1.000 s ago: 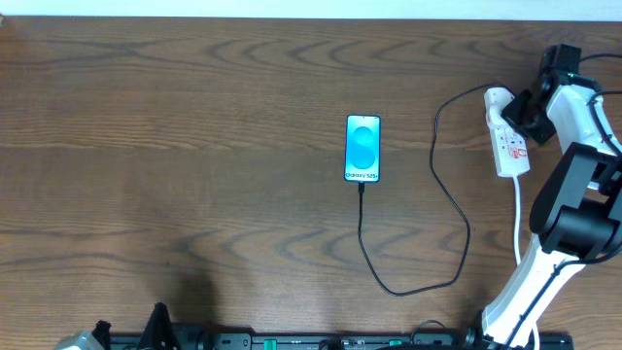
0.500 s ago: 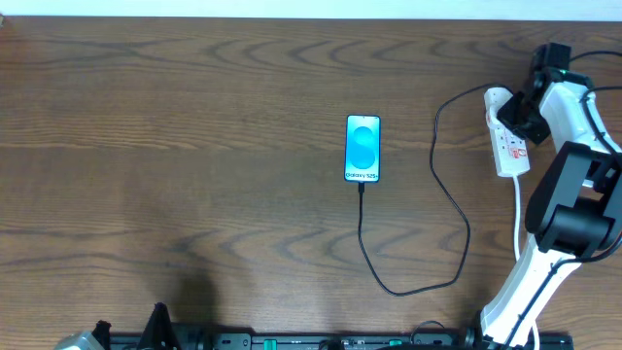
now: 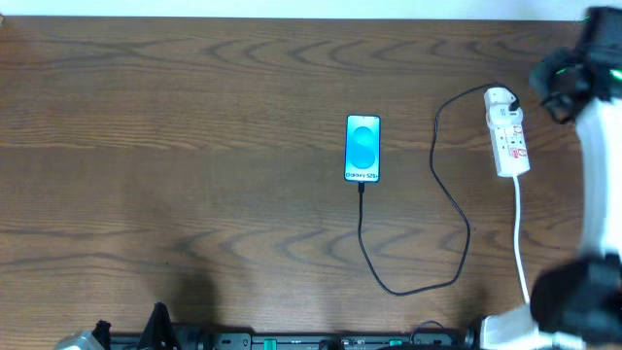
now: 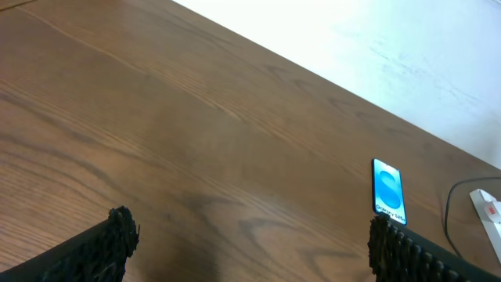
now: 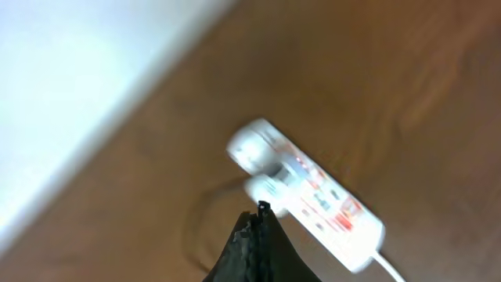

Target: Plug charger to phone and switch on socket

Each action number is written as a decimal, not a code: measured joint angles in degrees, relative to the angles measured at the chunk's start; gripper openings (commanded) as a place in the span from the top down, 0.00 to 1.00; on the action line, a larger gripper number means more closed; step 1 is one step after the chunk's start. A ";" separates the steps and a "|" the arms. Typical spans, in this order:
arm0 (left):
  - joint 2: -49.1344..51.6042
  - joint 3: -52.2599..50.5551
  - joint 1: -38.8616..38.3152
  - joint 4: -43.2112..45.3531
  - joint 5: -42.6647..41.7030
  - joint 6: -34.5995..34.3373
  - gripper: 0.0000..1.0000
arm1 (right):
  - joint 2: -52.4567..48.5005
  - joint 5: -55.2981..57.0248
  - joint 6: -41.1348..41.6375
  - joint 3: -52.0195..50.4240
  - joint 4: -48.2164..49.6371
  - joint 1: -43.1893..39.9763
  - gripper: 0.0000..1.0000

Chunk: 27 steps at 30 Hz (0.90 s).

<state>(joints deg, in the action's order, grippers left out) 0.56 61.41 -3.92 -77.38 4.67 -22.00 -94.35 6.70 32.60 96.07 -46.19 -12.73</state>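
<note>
The phone (image 3: 362,148) lies face up in the middle of the surface (image 3: 175,117), screen lit. The charger (image 3: 449,194) meets its near end, loops loosely over the wood and runs up to the rounded end of the socket (image 3: 509,136); the cable looks already seated in the phone (the joint itself is too small to be sure).

The right hand (image 5: 261,211) is clenched on nothing, its tips pressed into one blunt point, hanging above the socket and apart from it; that shape suits prodding a switch rather than gripping. Whether the switch is on, I cannot tell.

The left hand (image 4: 252,229) is released wide and empty, raised at the near edge and well apart from everything, likely parked there so it blocks nothing.
</note>
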 measured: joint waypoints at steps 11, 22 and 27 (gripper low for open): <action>0.00 0.00 0.00 0.00 0.00 0.00 0.04 | 24.46 -3.30 -2.86 0.57 5.84 0.00 0.99; -0.11 -2.80 0.00 21.44 0.42 -0.02 0.04 | 32.33 -8.92 -4.81 0.57 2.05 0.00 0.99; -0.33 -12.61 0.00 34.95 0.66 -0.04 0.04 | 32.11 -14.45 -4.83 0.52 1.88 0.00 0.99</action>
<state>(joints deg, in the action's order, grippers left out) 0.23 48.80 -3.92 -42.44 5.32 -22.04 -62.24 -7.75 27.77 96.60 -44.31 -12.73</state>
